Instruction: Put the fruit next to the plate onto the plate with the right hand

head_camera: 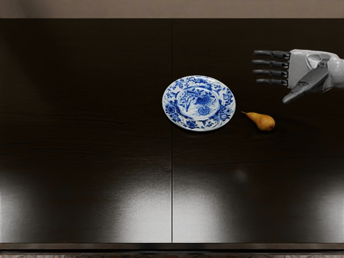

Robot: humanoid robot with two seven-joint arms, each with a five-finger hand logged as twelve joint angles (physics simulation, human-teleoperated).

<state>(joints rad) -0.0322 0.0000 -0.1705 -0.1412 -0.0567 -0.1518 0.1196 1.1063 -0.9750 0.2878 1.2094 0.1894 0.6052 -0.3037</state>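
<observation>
From the head view, a brown pear [262, 121] lies on the dark table [86, 161] just right of the blue-and-white patterned plate [199, 102], near its rim but apart from it. The pear's long axis runs roughly left to right, with the stem toward the plate. The right hand [293, 72] hovers above and to the right of the pear, fingers straight and spread, holding nothing. The fruit sits lower and leftward of the palm, so the reach likely goes down and inward.
</observation>
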